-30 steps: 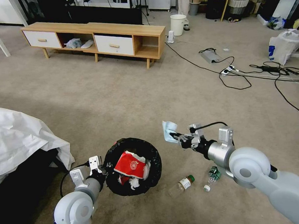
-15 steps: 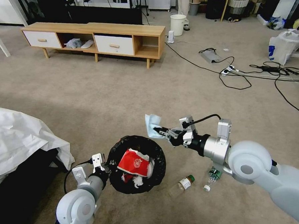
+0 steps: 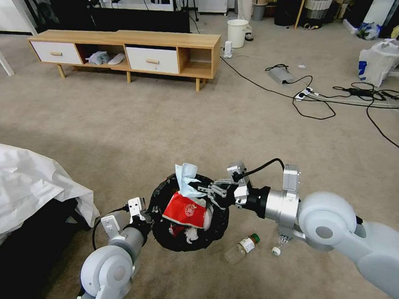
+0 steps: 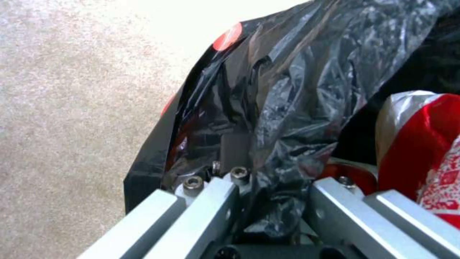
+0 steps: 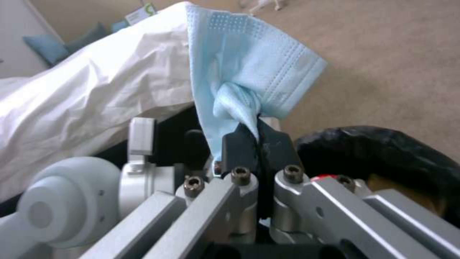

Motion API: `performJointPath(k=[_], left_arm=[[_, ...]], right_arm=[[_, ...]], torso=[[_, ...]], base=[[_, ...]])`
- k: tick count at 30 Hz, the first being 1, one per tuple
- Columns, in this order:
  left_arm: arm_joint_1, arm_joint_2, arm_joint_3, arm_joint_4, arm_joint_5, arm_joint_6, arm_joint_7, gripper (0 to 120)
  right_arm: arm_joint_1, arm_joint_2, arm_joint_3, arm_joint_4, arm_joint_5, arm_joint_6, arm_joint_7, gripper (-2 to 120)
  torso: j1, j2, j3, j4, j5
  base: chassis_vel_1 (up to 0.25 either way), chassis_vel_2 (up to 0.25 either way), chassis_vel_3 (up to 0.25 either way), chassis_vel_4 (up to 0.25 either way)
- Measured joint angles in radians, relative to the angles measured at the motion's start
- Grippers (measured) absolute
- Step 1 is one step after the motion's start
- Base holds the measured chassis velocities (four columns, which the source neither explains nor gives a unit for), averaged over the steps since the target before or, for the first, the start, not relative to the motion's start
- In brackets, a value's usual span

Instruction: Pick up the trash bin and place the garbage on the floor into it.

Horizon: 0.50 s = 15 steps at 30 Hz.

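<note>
The left gripper (image 3: pixel 146 213) clamps the rim of the round, black-bagged trash bin (image 3: pixel 221 219), held off the beige carpet floor (image 3: pixel 162 120). The right gripper (image 3: pixel 201 190), pinching a pale blue face mask (image 3: pixel 185 177), hovers over it. A red wrapper (image 3: pixel 185 210) is in; two bottles (image 3: pixel 242 246) remain beside the bin.

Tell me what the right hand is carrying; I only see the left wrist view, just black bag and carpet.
Observer: The right hand is shut on a light blue face mask.
Operator: Is it over the opening?
Observer: Yes, the head view shows the mask above the trash bin opening.
Operator: Any litter lying around down there?
Observer: A green-capped bottle lies on the floor beside the bin.
</note>
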Motion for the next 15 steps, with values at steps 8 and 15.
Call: performJointPath(k=[8, 15], left_arm=[[-0.019, -0.011, 0.014, 0.014, 0.002, 0.006, -0.012, 0], [-0.030, -0.020, 0.024, 0.042, 0.011, 0.012, -0.017, 0]], right_arm=[[0.021, -0.009, -0.014, 0.008, 0.006, 0.000, -0.021, 0], [0.024, -0.009, -0.026, 0.013, 0.007, -0.001, -0.022, 0]], torso=[[0.000, 0.000, 0.000, -0.0001, 0.0000], [0.000, 0.000, 0.000, -0.0001, 0.0000]], base=[[0.000, 0.000, 0.000, 0.000], [0.000, 0.000, 0.000, 0.000]])
